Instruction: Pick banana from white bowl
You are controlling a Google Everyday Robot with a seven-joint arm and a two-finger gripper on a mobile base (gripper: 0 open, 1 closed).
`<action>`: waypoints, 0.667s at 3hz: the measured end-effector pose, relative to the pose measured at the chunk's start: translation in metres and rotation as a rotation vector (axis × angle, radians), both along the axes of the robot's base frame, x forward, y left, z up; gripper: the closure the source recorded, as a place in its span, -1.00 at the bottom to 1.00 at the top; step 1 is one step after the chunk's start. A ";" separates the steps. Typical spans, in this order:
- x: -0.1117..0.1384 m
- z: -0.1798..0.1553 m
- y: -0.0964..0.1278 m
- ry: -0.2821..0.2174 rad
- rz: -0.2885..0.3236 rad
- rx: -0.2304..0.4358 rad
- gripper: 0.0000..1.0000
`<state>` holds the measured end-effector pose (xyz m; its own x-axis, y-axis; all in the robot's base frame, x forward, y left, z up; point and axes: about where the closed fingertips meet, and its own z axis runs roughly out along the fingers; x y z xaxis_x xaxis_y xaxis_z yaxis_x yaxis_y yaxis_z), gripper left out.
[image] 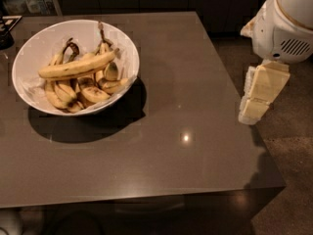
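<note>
Crosswise in white bowl [36, 45]: long, near-straight speckled banana [78, 66]; pincer [250, 115] beside table [195, 170] edge, grip indiscernible.

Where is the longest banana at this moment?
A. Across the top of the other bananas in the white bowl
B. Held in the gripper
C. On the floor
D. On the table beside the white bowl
A: the banana lies atop the shorter bananas inside the white bowl, while the gripper hangs beyond the table's right edge, touching nothing.

Long banana [78, 66] in bowl [46, 33]; hand [250, 114] rt of table [195, 82].
</note>
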<state>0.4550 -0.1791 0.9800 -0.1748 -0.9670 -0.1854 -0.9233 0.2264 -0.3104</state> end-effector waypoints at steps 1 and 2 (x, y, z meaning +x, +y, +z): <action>0.017 -0.001 0.050 -0.018 0.085 -0.073 -1.00; 0.017 -0.001 0.050 -0.018 0.085 -0.073 -1.00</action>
<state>0.4722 -0.1290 0.9790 -0.0886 -0.9893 -0.1162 -0.9323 0.1234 -0.3399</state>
